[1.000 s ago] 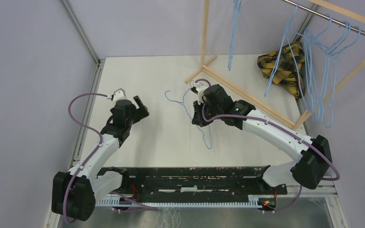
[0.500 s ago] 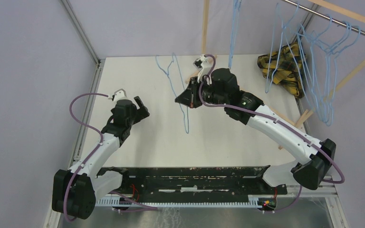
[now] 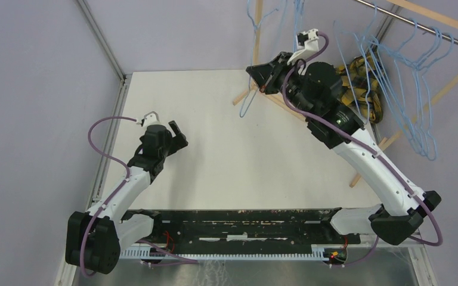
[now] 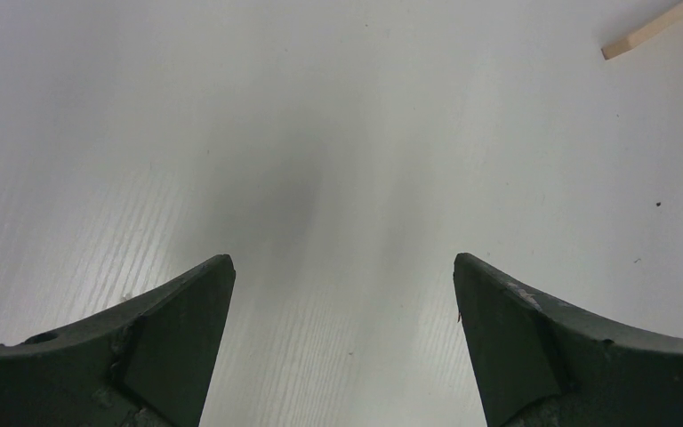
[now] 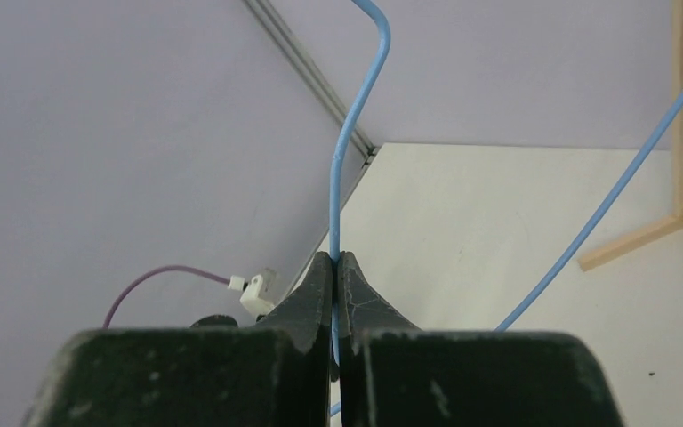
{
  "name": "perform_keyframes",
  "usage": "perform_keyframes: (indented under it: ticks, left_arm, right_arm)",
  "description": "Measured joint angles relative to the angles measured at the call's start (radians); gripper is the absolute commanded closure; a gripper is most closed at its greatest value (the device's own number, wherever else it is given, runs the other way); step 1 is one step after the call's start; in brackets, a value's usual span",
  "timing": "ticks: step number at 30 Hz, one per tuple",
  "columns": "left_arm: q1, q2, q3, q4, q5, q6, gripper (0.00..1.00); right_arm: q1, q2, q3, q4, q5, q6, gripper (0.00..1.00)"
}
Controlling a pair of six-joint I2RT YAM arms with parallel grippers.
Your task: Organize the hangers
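Note:
My right gripper [image 3: 262, 78] is raised high over the back of the table, beside the rack's wooden post. It is shut on the thin wire of a light-blue hanger [image 3: 245, 106]. In the right wrist view the jaws [image 5: 338, 260] pinch that hanger's wire [image 5: 356, 116], which runs up and bends over at the top. Several more hangers [image 3: 422, 134] dangle from the metal rail [image 3: 429, 33] at the right. My left gripper [image 3: 176, 132] rests low at the table's left, open, with only bare white tabletop between its fingers [image 4: 178, 320].
The wooden rack frame [image 3: 256, 42] stands at the back right, and its base beam [image 3: 286, 107] runs diagonally across the table. A yellow-black plaid cloth [image 3: 364, 83] lies behind the right arm. Grey walls close in on the left and the back.
The right arm has lifted the hanger off the table and carried it up and back to the rack post. The hangers on the rail have shifted. The left arm has not moved.

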Motion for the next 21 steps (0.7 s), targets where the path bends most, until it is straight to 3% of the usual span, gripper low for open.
perform_keyframes:
  ticks: [11,21]
  left_arm:
    - [0.000,0.006,0.000,0.005,0.017,0.000,0.00]
    - [0.000,0.013,0.000,0.010,0.021,0.000,0.00]
  right_arm:
    - [-0.260,0.247,0.177,0.055,-0.179,0.068,0.99]
    - [-0.374,0.417,0.302,0.142,-0.308,0.182,0.99]
